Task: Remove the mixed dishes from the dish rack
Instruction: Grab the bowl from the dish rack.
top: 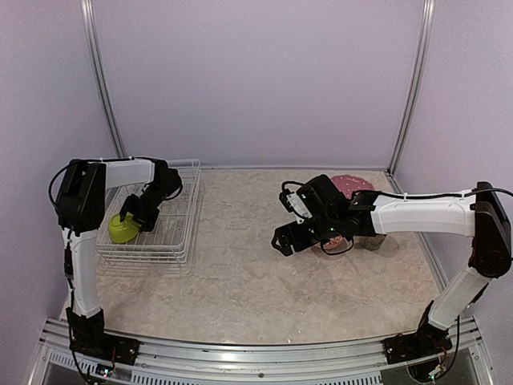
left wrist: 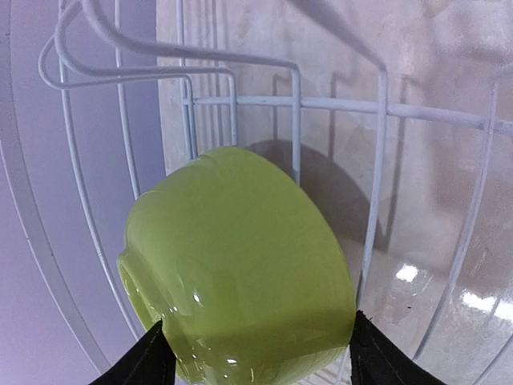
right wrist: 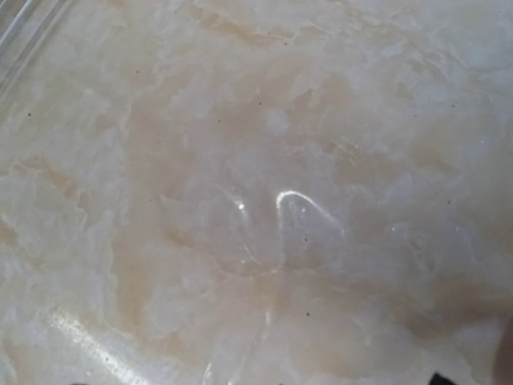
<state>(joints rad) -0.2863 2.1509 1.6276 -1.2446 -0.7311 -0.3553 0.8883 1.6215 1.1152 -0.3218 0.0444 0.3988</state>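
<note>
The lime-green bowl (left wrist: 240, 265) lies tilted in the near left corner of the white wire dish rack (top: 180, 241). My left gripper (left wrist: 256, 357) reaches down into the rack, and its black fingertips (left wrist: 148, 361) press against opposite sides of the bowl (top: 122, 230). No other dish shows in the rack. My right gripper (top: 284, 220) hovers open over the bare tabletop at centre right, holding nothing. In the right wrist view the marbled table (right wrist: 256, 192) shows, with rack wires in the top left corner.
A pink plate (top: 353, 184) lies on the table behind my right arm. More dishes (top: 377, 241) sit partly hidden under and beside that arm. White rack wires (left wrist: 337, 103) stand close around the bowl. Purple walls enclose the table on three sides.
</note>
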